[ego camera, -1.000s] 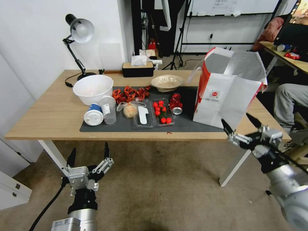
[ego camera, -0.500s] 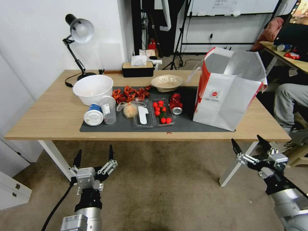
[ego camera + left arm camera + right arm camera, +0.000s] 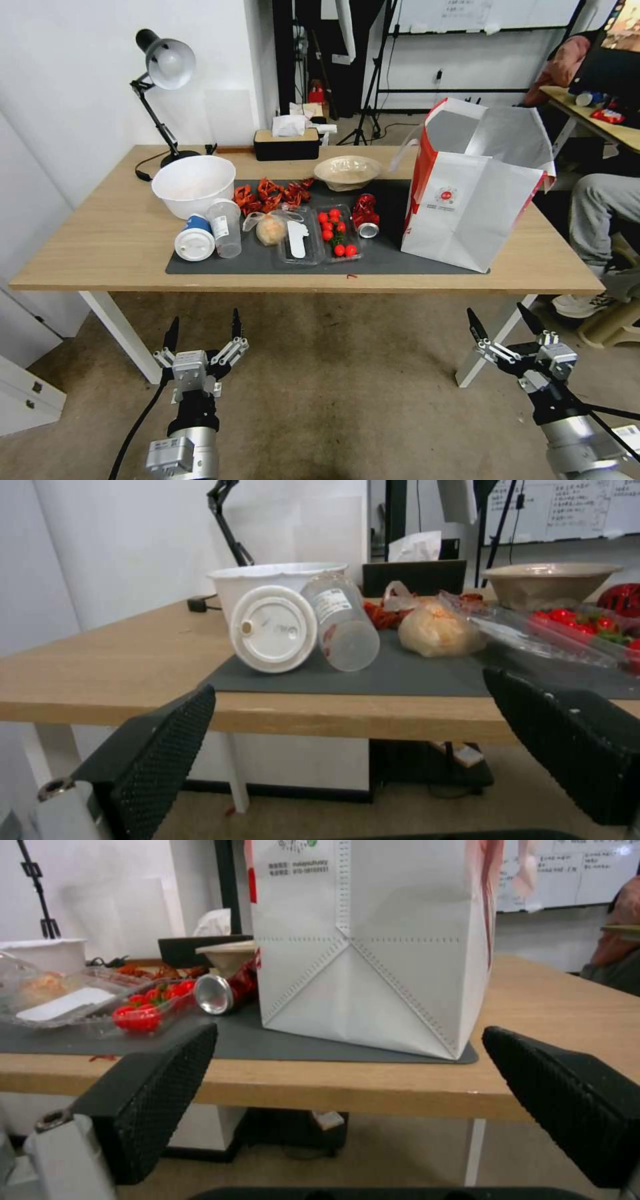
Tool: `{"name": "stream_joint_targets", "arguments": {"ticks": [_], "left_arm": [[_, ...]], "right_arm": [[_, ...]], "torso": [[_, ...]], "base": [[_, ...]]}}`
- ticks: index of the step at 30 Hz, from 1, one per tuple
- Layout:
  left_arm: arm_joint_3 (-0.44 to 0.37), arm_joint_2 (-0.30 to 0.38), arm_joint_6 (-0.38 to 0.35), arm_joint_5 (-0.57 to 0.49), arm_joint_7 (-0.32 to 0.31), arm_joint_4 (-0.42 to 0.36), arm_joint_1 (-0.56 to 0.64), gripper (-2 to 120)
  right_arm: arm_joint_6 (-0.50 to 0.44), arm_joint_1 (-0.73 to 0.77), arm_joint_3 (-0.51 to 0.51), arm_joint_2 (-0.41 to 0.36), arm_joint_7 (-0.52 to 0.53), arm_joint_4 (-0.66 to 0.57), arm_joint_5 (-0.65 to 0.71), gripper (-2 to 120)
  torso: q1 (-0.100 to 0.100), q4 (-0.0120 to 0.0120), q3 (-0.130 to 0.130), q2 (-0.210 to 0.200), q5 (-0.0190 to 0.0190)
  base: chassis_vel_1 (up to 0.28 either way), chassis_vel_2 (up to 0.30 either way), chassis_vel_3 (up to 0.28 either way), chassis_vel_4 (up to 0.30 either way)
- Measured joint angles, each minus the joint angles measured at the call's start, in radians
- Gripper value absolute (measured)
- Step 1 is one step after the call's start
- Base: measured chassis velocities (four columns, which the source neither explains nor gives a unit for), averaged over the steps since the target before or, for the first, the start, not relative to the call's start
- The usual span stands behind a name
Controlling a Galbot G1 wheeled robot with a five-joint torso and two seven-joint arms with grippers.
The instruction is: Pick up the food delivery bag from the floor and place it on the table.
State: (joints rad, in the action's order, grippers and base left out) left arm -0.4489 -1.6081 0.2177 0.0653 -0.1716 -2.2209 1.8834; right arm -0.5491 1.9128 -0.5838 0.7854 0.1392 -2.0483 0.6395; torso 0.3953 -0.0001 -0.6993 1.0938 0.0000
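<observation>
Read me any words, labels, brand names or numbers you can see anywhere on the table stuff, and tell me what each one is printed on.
Food delivery bag: round red logo with small lines of print under it, too small to read.
Same bag, right wrist view: two short printed lines near the top, too blurred to read.
Clear plastic cup: white label with print, unreadable.
White cup lid: small mark, illegible.
Whiteboard: handwriting, too faint to read.

**Bag upright on the table**

The food delivery bag [image 3: 470, 200], white with red side panels and a small round red logo, stands upright with its silver-lined mouth open. It sits on the table [image 3: 113, 247], at the right end of the dark mat [image 3: 387, 257].
</observation>
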Motion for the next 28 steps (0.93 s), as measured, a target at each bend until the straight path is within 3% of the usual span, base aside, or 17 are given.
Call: {"name": "stream_joint_targets", "arguments": {"ticks": [28], "left_arm": [[0.009, 0.0, -0.019, -0.008, 0.0, -0.003, 0.005, 100]], "right_arm": [[0.011, -0.011, 0.014, 0.0, 0.005, 0.005, -0.008, 100]], "torso": [[0.0, 0.0, 0.0, 0.0, 0.0]], "base": [[0.0, 0.0, 0.0, 0.0]]}}
